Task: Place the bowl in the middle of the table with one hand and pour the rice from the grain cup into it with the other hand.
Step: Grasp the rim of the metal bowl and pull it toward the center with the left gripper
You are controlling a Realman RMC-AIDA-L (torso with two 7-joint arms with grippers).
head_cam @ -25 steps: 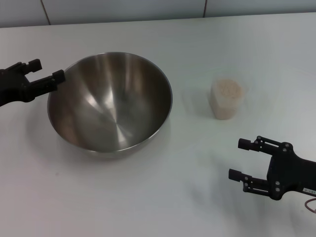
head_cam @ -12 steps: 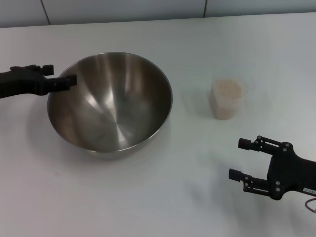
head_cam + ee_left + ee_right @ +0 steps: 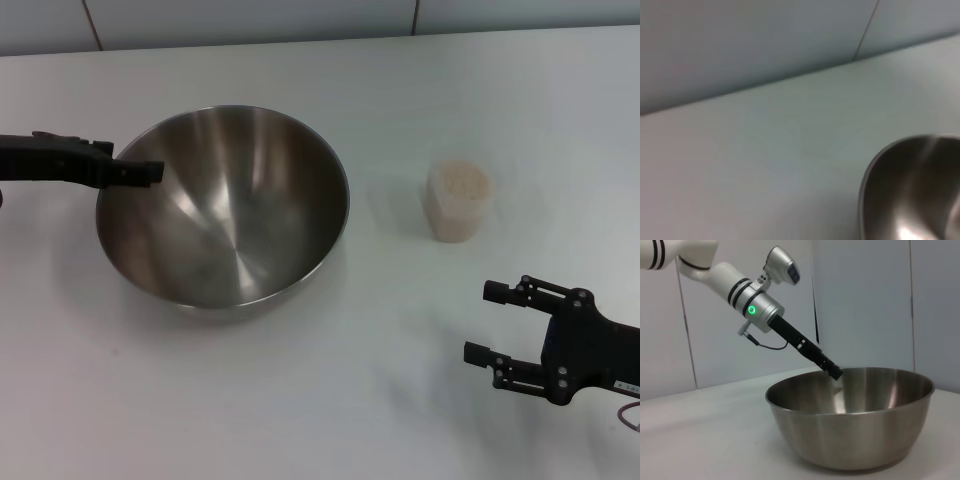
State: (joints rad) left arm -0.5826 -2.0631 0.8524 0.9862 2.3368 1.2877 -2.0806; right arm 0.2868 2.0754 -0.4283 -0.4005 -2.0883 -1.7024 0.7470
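Nearest the robot, the right gripper hovers low over the table at the near right, its two fingers spread wide with nothing between them, pointing toward the left. Beyond it and well apart stands the cup, upright on the table and filled nearly to the brim with pale rice; it sits to the right of the bowl, clear of it. The bowl rests on the table left of centre, empty and shiny inside. At its left rim is the left gripper, reaching in from the left edge with its dark fingers open but seen edge-on as one narrow line whose tip lies right at the rim; from the head view alone it is not possible to say whether the tip straddles the rim or merely lies over it. The right wrist view adds a side look: the left gripper slants down from its silver arm, a green light glowing on the wrist, and its tip meets the far rim of the bowl, seemingly just inside the edge. The left wrist view shows only a slice of the bowl's rim and bare table with the wall behind, no fingers.
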